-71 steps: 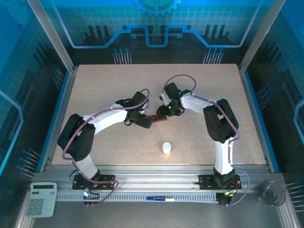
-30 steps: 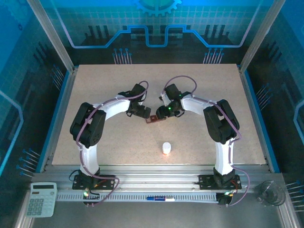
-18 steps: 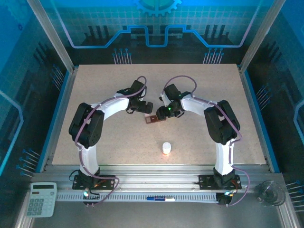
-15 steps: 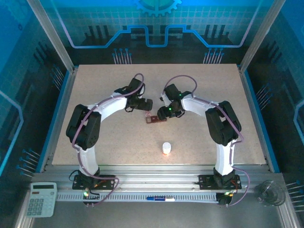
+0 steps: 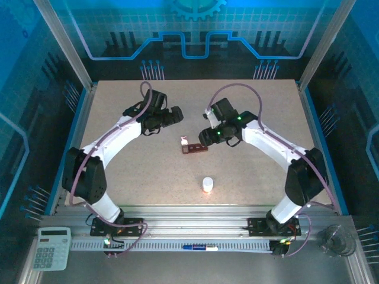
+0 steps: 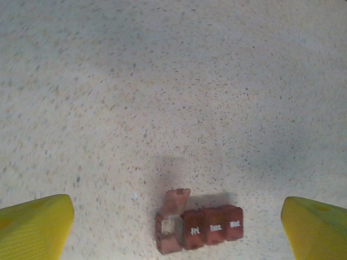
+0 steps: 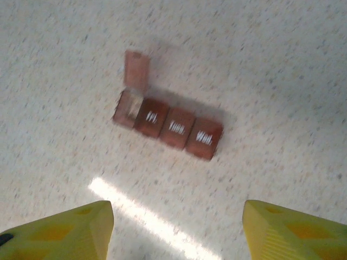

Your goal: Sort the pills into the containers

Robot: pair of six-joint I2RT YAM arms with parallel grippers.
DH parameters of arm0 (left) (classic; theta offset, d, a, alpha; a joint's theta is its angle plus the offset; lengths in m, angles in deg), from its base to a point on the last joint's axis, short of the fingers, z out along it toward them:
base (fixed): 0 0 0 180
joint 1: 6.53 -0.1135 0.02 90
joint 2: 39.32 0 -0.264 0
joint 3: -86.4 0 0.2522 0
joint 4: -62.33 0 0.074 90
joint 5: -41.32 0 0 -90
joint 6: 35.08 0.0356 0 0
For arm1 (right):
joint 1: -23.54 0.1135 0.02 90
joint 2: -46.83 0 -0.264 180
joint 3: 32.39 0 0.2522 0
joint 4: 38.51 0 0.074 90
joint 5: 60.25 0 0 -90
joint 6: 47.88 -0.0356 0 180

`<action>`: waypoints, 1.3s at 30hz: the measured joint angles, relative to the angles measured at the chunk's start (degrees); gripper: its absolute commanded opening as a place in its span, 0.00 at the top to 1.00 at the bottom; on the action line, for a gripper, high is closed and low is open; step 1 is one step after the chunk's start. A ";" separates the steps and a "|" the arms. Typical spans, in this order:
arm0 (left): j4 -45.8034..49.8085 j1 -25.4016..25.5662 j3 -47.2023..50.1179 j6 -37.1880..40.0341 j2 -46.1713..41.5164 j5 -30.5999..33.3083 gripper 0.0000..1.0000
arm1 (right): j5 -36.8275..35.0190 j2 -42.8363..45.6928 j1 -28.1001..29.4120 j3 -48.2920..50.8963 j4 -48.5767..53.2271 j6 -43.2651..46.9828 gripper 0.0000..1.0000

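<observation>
**A:** What has changed in the last second or so?

**B:** Both claws have backed off. The left claw (image 5: pixel 175 116) has swung away toward the far left, with its jaws spread as wide as they go and nothing between them. The right claw (image 5: pixel 204 137) has risen mostly straight up, with its jaws partly spread and also empty. A moment ago both were crowded right at the strip.

**A:** And the strip itself?

**B:** The pill organiser (image 5: pixel 194 148) lies flat on the desk (image 5: pixel 260 171), free of both claws. Its end lid (image 7: pixel 136 69) stands flipped up. The other three lids, lettered Fri, Tues and Wed, are shut.

**A:** What does that mean for the sorting?

**B:** I'd judge the opening step done for one compartment, with filling still to come. The open compartment (image 6: pixel 167 226) shows something pale. Whether that is a pill or the bare bottom, I cannot tell.

**A:** Where does it lie relative to each claw?

**B:** In the left wrist view it sits low and ahead, between the yellow fingertips (image 6: pixel 33 223) but well beyond them. From above, the left claw is well apart from it. The right claw hangs near its right end, not touching.

**A:** Anything further out?

**B:** A white bottle (image 5: pixel 207 184) stands nearer the arm bases, well apart from the organiser. It is probably the pill supply.
</observation>
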 measured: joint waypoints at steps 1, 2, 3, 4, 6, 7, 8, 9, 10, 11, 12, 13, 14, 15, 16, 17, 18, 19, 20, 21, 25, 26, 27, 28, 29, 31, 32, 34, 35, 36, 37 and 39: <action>1.27 0.00 0.00 -2.36 -0.66 0.33 0.01 | 0.00 0.96 0.98 0.81 0.81 -0.02 0.35; 2.38 0.00 0.00 -4.26 -1.14 0.55 0.01 | -0.09 1.60 1.86 1.40 1.60 -0.04 0.35; 3.74 0.00 -0.02 -6.54 -1.66 0.74 0.01 | -0.26 2.14 2.97 1.99 2.60 -0.22 0.34; 5.05 0.02 -0.07 -8.59 -2.01 0.85 0.01 | -0.42 2.49 4.11 2.40 3.65 -0.44 0.34; 7.89 0.17 -0.52 -12.09 -2.38 1.14 0.01 | -0.61 2.71 6.25 2.93 5.38 -0.79 0.34; 9.51 0.35 -1.07 -13.99 -2.40 1.22 0.01 | -0.98 2.75 7.52 3.21 6.36 -1.07 0.34; 10.82 0.50 -1.60 -15.61 -2.40 1.27 0.01 | -1.11 2.78 8.48 3.52 6.99 -1.33 0.34; 12.44 0.79 -2.38 -17.33 -2.40 1.29 0.01 | -1.42 2.86 9.55 3.85 7.85 -1.57 0.34; 13.90 1.07 -3.30 -18.86 -2.40 1.31 0.01 | -1.64 2.91 10.49 4.17 8.72 -1.97 0.34; 15.26 1.40 -4.33 -20.20 -2.40 1.33 0.01 | -1.75 2.97 11.21 4.55 9.35 -2.32 0.34; 16.68 1.75 -5.64 -21.57 -2.36 1.36 0.01 | -1.86 3.02 11.91 4.98 10.10 -2.75 0.34; 18.01 2.10 -7.17 -22.86 -2.32 1.36 0.01 | -1.84 3.04 12.46 5.49 10.56 -3.21 0.34; 18.99 2.38 -8.48 -23.65 -2.23 1.36 0.01 | -1.84 3.04 12.83 5.90 10.99 -3.65 0.34; 20.13 2.75 -10.23 -24.83 -2.08 1.36 0.01 | -1.84 3.04 13.20 6.36 11.39 -4.07 0.34; 20.96 3.08 -11.69 -25.68 -1.92 1.36 0.01 | -1.84 3.02 13.49 6.67 11.87 -4.46 0.34; 21.59 3.39 -12.94 -26.38 -1.84 1.33 0.01 | -1.86 3.02 13.75 6.93 12.17 -4.83 0.34; 22.16 3.67 -14.14 -27.10 -1.79 1.18 0.01 | -1.81 2.99 14.10 7.21 12.46 -5.31 0.34; 22.64 3.87 -15.17 -27.87 -1.75 1.09 0.01 | -1.68 2.93 14.43 7.39 12.68 -5.62 0.34; 22.88 4.00 -15.80 -28.37 -1.73 0.92 0.01 | -1.53 2.78 14.64 7.54 12.79 -5.90 0.34; 23.10 4.15 -16.35 -29.05 -1.68 0.57 0.01 | -1.40 2.49 14.84 7.65 12.83 -6.23 0.34; 23.32 4.24 -16.94 -30.86 -1.46 -1.29 0.01 | -0.94 0.98 15.23 8.31 12.72 -7.08 0.34; 23.32 4.24 -16.96 -31.15 -1.36 -1.68 0.01 | -0.72 0.55 15.23 8.39 12.79 -7.21 0.35; 23.32 4.24 -16.96 -31.43 -1.25 -2.12 0.01 | -0.04 0.15 15.23 8.39 12.52 -7.43 0.35; 23.30 4.24 -16.96 -31.85 -1.20 -2.49 0.01 | 0.42 -0.02 15.26 8.37 12.00 -7.50 0.35; 23.30 4.24 -16.96 -31.95 -1.20 -2.73 0.01 | 0.74 -0.09 15.28 8.37 11.74 -7.54 0.35; 23.10 4.24 -16.96 -32.28 -1.20 -2.95 0.01 | 1.60 -0.39 15.30 8.37 11.43 -7.72 0.36; 22.95 4.24 -16.96 -32.30 -1.20 -2.95 0.01 | 1.90 -0.52 15.34 8.37 11.19 -7.76 0.36; 22.53 4.24 -16.96 -32.33 -1.20 -2.95 0.01 | 2.38 -0.74 15.54 8.37 10.78 -7.91 0.36; 22.36 4.24 -16.96 -32.33 -1.20 -2.95 0.01 | 2.71 -0.81 15.63 8.37 10.60 -7.91 0.36; 22.14 4.22 -16.96 -32.33 -1.20 -2.95 0.01 | 2.95 -0.92 15.69 8.37 10.58 -7.93 0.36; 21.92 4.22 -16.96 -32.30 -1.20 -2.99 0.01 | 3.13 -0.96 15.78 8.37 10.56 -7.93 0.36; 21.57 4.22 -16.96 -32.30 -1.20 -3.45 0.01 | 3.15 -0.96 15.93 8.37 10.58 -7.93 0.34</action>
